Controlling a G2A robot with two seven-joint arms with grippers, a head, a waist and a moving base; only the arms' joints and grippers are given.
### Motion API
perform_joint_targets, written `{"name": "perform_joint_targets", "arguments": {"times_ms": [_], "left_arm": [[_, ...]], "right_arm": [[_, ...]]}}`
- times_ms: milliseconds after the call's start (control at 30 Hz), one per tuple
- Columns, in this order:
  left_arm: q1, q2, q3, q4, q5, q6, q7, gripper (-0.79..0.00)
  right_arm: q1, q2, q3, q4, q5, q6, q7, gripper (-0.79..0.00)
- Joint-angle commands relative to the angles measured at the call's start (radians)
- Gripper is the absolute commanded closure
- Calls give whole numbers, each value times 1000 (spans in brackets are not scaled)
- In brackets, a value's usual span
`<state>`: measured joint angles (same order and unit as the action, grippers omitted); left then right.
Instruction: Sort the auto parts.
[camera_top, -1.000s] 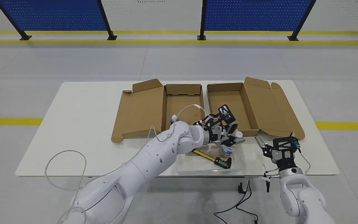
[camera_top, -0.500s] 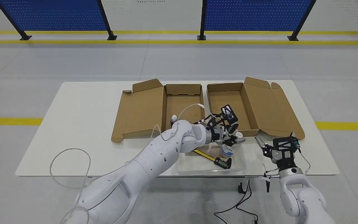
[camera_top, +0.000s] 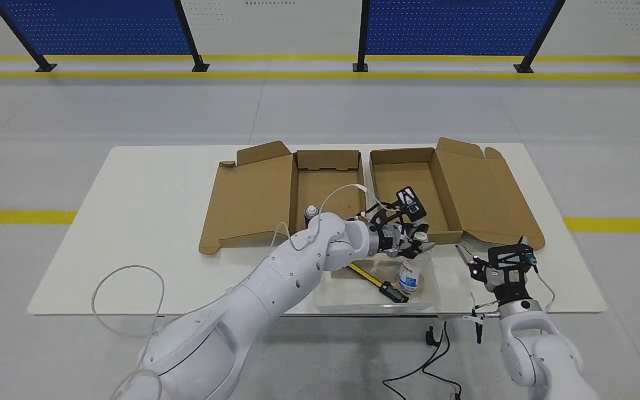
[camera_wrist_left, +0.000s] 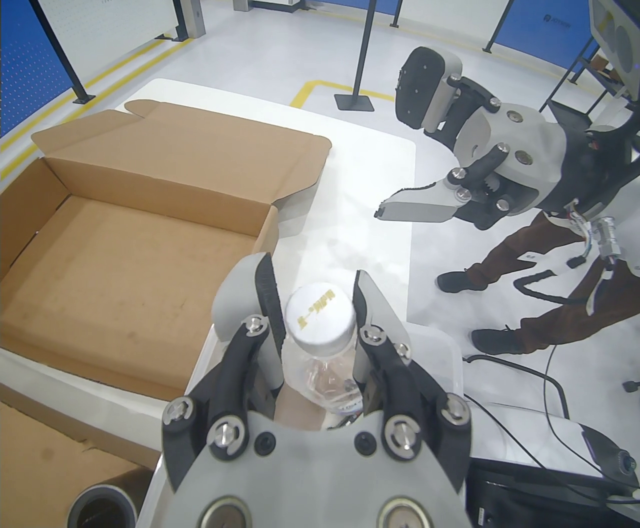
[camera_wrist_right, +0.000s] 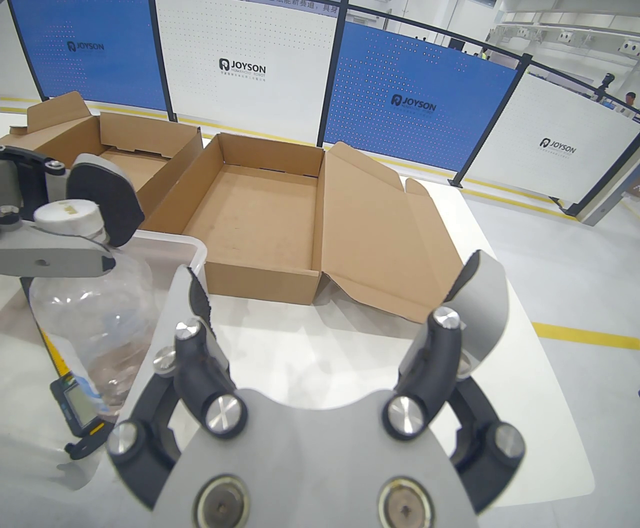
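A clear plastic bottle (camera_top: 410, 275) with a white cap (camera_wrist_left: 320, 320) stands upright in the clear plastic tray (camera_top: 432, 292) at the table's front. My left gripper (camera_top: 407, 247) is closing on the bottle's neck just under the cap, one finger (camera_wrist_left: 262, 295) on each side. The right wrist view has the bottle (camera_wrist_right: 90, 310) beside the tray's rim (camera_wrist_right: 192, 250). My right gripper (camera_top: 497, 262) stands open near the front right table edge, to the right of the tray, with nothing between its fingers (camera_wrist_right: 192, 295). It also shows open in the left wrist view (camera_wrist_left: 400, 155).
Two open cardboard boxes lie side by side behind the tray, the left box (camera_top: 325, 195) and the right box (camera_top: 405, 190), whose floor (camera_wrist_right: 260, 210) is bare. A yellow and black digital caliper (camera_top: 385, 285) lies in the tray. A dark tube (camera_wrist_left: 100, 505) stands in the left box.
The bottle lay tilted in the tray a second ago. It now stands upright as my left gripper closes on its neck. The right arm has kept still.
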<state>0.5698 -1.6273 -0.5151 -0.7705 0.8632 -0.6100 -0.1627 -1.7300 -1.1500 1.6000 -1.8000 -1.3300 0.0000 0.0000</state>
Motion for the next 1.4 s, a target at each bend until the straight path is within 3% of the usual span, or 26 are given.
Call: {"name": "perform_joint_targets", "arguments": {"times_ms": [0,333,600,1033,1367], "left_arm": [[0,0,-5,-1,13,2,1,0],[12,16,-51,-31,51,-8,7,0],[40,54,-127,-119,76,-26,-20,0],[175,149,-321,-456,81,-44,-213,0],[286,208,-436,-693,-6,-118,-483,0]], "right_arm": [[0,0,0,0,0,0,0,-785],[0,0,0,0,0,0,0,-785],[0,0,0,0,0,0,0,-785],[0,0,0,0,0,0,0,-785],[0,0,0,0,0,0,0,-785]]}}
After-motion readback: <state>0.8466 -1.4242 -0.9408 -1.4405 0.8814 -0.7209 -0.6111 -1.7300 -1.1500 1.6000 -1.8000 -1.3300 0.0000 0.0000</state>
